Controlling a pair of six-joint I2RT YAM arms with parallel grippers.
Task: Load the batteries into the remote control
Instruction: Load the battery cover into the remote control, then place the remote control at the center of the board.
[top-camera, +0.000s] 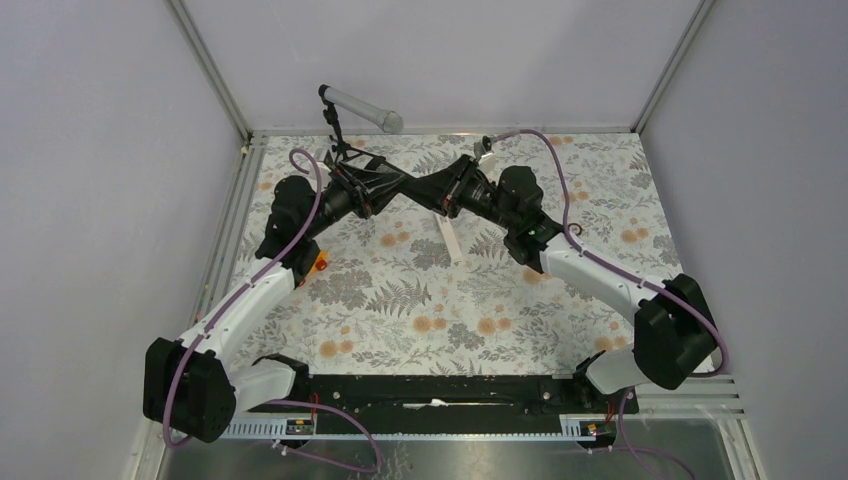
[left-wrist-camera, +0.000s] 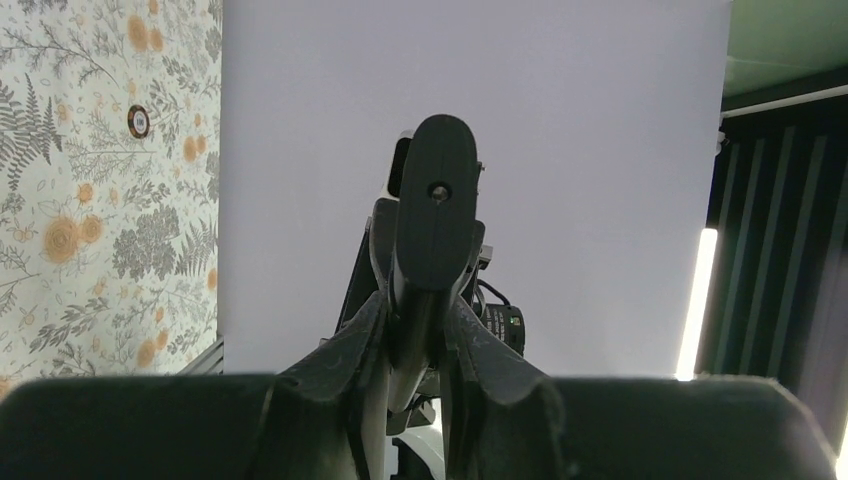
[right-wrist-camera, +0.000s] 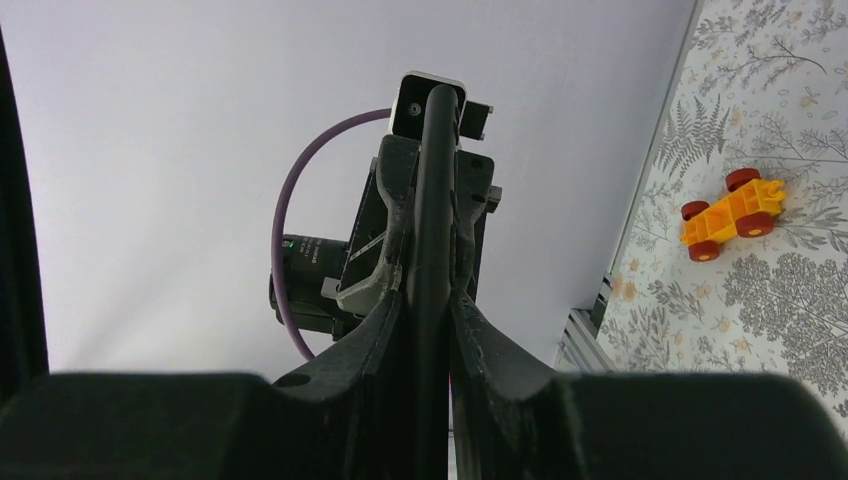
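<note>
left gripper (left-wrist-camera: 415, 325): arm stretched to far centre; pinching one end of remote (left-wrist-camera: 435, 215)
right gripper (right-wrist-camera: 428, 305): mirrored pose; clamped on opposite end
remote axis: left-right, spanning both grippers

My right gripper (right-wrist-camera: 428, 308) pinches a thin black remote control (right-wrist-camera: 433, 170) edge-on; the left gripper (right-wrist-camera: 428, 255) clasps its far end. An orange toy car (right-wrist-camera: 731, 213) sits on the floral table (right-wrist-camera: 780, 320).
</note>
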